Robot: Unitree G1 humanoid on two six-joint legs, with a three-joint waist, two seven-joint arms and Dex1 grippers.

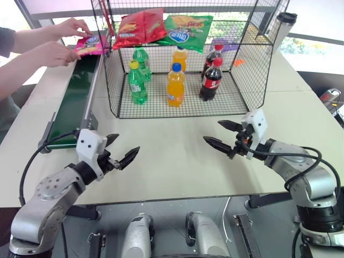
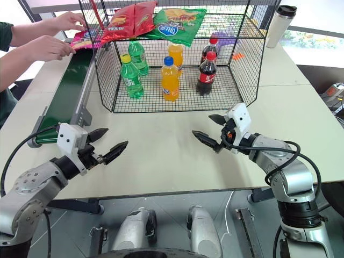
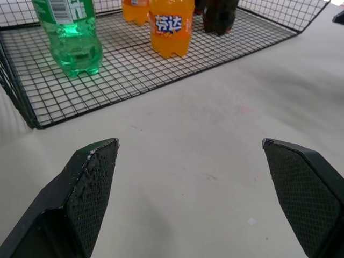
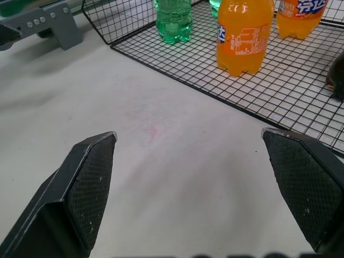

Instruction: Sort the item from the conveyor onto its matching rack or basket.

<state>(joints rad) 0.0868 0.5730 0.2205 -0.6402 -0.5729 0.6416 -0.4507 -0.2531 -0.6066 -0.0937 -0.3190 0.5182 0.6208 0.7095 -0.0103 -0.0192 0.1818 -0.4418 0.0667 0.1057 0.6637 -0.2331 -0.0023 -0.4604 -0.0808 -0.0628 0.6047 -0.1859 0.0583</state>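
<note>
Hands of a person (image 1: 59,52) hold the pink crisp bag (image 1: 90,45) on the conveyor's (image 1: 75,99) far end, at the table's (image 1: 172,161) left edge. Left gripper (image 1: 119,151) and right gripper (image 1: 224,135) hover spread, empty, over bare tabletop before the wire cage (image 1: 183,105).

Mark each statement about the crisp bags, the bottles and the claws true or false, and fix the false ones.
1. The pink crisp bag lies on the conveyor under a person's hands. True.
2. The left claw grips the pink bag. False: it is open above the table, holding nothing.
3. The red crisp bag and green crisp bag lie on the cage shelf. True.
4. The right claw is shut. False: it is open.
5. Only cola bottles stand in the cage. False: green, orange and cola bottles.
</note>
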